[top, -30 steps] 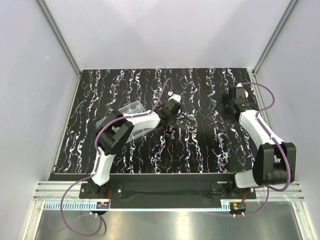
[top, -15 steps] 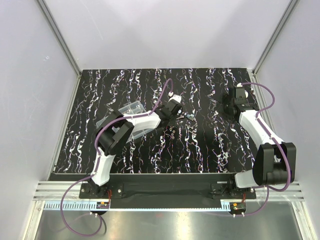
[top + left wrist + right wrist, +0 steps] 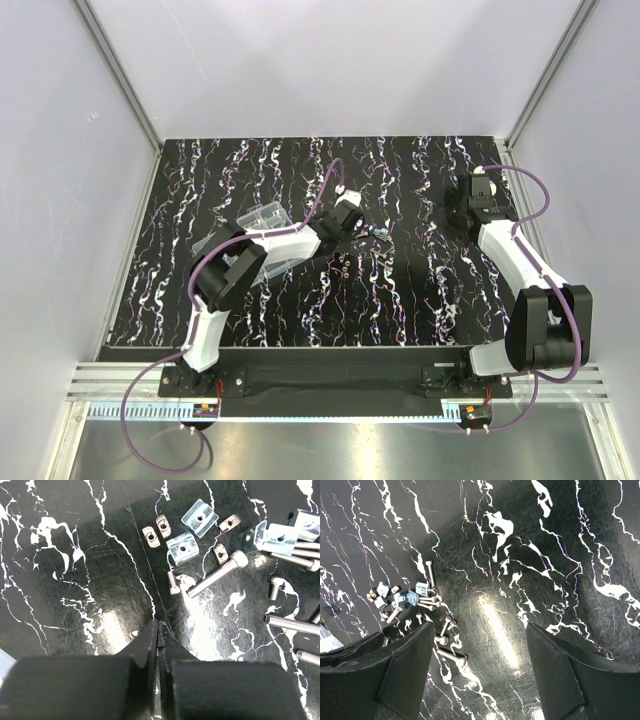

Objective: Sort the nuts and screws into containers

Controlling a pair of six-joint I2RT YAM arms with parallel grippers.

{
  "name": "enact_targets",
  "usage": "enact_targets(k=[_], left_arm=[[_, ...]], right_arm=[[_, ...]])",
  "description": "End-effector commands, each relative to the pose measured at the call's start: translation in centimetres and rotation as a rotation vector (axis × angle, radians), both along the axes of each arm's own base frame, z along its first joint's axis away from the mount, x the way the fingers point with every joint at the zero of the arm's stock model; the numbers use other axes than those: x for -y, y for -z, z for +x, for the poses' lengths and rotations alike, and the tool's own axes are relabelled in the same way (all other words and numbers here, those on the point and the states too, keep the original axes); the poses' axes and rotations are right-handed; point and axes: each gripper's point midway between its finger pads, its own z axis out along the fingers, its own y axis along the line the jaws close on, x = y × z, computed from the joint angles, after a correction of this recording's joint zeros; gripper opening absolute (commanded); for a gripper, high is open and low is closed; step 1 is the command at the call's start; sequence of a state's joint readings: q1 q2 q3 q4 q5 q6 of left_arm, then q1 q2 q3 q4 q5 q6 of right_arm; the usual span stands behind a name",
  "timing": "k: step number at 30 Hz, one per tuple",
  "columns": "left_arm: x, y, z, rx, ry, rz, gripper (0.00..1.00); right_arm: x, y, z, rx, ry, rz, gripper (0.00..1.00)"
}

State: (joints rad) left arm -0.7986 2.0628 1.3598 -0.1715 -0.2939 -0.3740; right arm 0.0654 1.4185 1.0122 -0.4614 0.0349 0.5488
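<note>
1. The clear box (image 3: 258, 217) with the containers sits left of the middle in the top view. The left arm (image 3: 285, 240) lies partly over it.
2. The left gripper (image 3: 158, 625) is squeezed tight, its two fingers pressed flat together. I cannot see anything between them.
3. The screws (image 3: 217, 573) and the nuts (image 3: 199, 517) lie in the upper right of the left wrist view. They are near those tips, up and to the right, but not touching.
4. A short screw (image 3: 173, 582) is closest to the tips and points almost straight up the frame. The big screw beside it slants, with its low end on the left and its head up on the right.
5. The left arm is much nearer the pile. I think it must open before it can pick.
6. The right gripper (image 3: 480, 630) is spread wide and holds nothing. The pile is at the middle left of its view, well apart.
7. The table (image 3: 400, 300) is bare around that gripper, and its right edge is near.
</note>
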Motion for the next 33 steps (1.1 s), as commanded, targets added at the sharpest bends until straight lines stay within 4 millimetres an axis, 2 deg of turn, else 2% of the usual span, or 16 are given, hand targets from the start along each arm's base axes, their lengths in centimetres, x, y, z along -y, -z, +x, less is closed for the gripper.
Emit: enact_targets(k=[1,7,12,18,25,33], left_arm=[[-0.9,-1.3,-0.5,0.009,-0.021,0.014,0.00],[-0.9,-2.1,-0.3,0.022,-0.017,0.015,0.01],[-1.1,-2.3,-0.7,0.019,-0.016,0.009,0.28],[-0.5,-4.1,-0.2,0.057,0.020,-0.011,0.47],[-0.2,-5.1,-0.3,0.077,0.048,-0.031,0.49],[-0.1,-3.1,-1.4,0.022,0.068,-0.028,0.49]], right_arm=[[-0.2,-1.5,0.5,0.044,0.005,0.010,0.80],[-0.2,-1.6,0.4,0.045,0.004,0.009,0.81],[-0.2,-1.6,0.3,0.044,0.005,0.010,0.81],[-0.2,-1.6,0.3,0.045,0.002,0.015,0.81],[-0.2,-1.5,0.1,0.042,0.004,0.009,0.81],[-0.2,-1.2,0.1,0.036,0.003,0.012,0.80]])
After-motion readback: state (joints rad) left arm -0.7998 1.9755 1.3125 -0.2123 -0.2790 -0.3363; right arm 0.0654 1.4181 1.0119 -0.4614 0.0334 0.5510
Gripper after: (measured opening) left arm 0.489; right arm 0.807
